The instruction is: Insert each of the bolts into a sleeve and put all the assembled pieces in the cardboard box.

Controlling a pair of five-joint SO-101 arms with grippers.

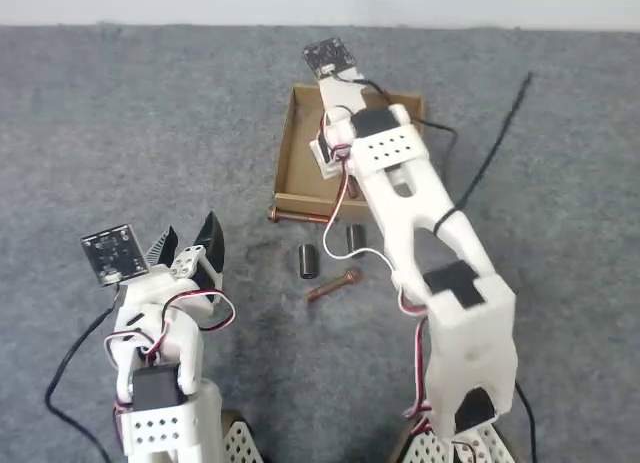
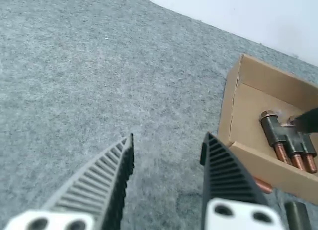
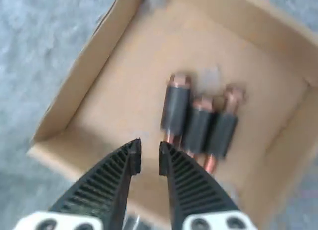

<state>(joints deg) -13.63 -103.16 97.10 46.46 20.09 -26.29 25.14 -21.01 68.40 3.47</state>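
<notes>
- Right gripper [image 3: 149,143] hangs over the box [image 3: 74,86], jaws a narrow slit apart, holding nothing.
- Three sleeved bolts [image 3: 198,123] lie side by side inside the box.
- Left gripper [image 2: 169,136] gapes wide and empty above the carpet [image 2: 99,66], well apart from the box.
- Two sleeves [image 1: 307,260] and a bolt [image 1: 333,284] lie near the box; a second bolt [image 1: 297,216] lies against its front wall.

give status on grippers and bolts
left gripper open, empty, over carpet. right gripper slightly open, empty, above cardboard box. three assembled pieces inside; two bolts, two sleeves loose on carpet. nothing seen blocking them.
</notes>
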